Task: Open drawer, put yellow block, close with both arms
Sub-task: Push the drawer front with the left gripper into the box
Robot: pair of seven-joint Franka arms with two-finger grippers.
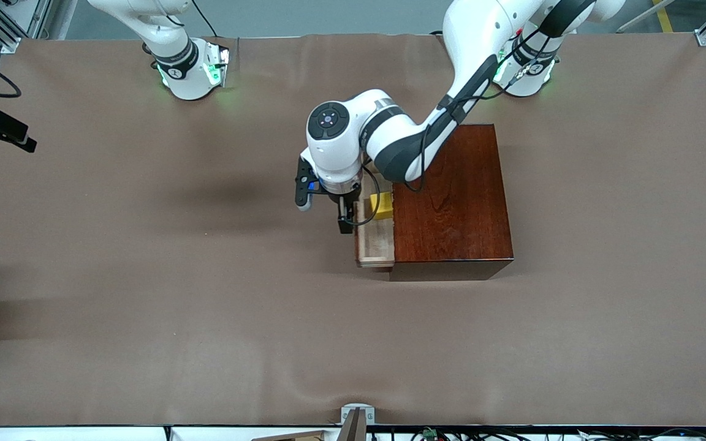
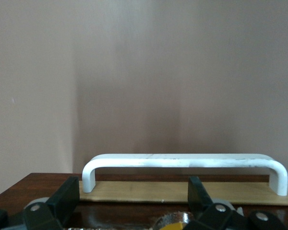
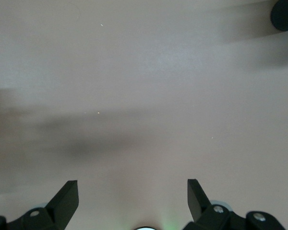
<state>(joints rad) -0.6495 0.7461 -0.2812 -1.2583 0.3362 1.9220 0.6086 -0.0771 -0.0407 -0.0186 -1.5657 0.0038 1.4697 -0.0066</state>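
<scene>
The drawer (image 1: 375,240) is seen pulled partly out of the mahogany box (image 1: 454,199), with the yellow block (image 1: 382,205) lying in its tray. The left tool (image 1: 345,214) is held just over the drawer's front above the white handle (image 2: 185,162), fingers apart, apparently placed for the closing push. The right tool (image 3: 133,199), fingers apart, waits over bare table (image 1: 144,275).

Box (image 1: 457,202): dark mahogany wood, glossy, grain visible. Drawer (image 1: 374,245): pale unfinished-looking wood, matt. Handle (image 2: 182,163): white, smooth, slight sheen. Yellow block (image 1: 382,205): plain smooth faces. Desk (image 1: 144,275): brown matt covering, lightly wrinkled. Arm shells: glossy white plastic.
</scene>
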